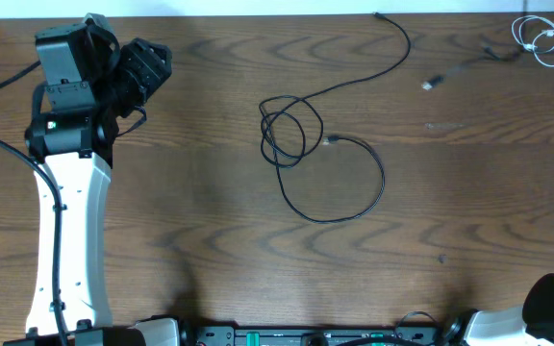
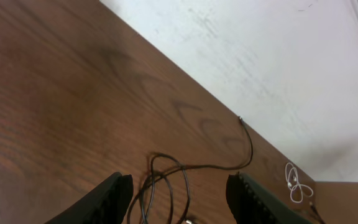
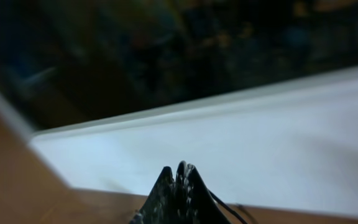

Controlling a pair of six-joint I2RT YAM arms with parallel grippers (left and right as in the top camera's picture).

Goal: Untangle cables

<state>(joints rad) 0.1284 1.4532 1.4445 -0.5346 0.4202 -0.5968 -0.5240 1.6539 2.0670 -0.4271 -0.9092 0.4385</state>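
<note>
Black cable point(image 1: 279, 123), looped on bench point(image 1: 181, 221): left pincer point(image 2: 179, 180) spread, well clear; right pincer point(image 3: 179, 169) pressed together; hazard: tugging one strand could cinch the loops tighter.

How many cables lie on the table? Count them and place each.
2: black cable looped mid-table; white cable coiled in the far right corner. The loops may hold a second cord.
</note>
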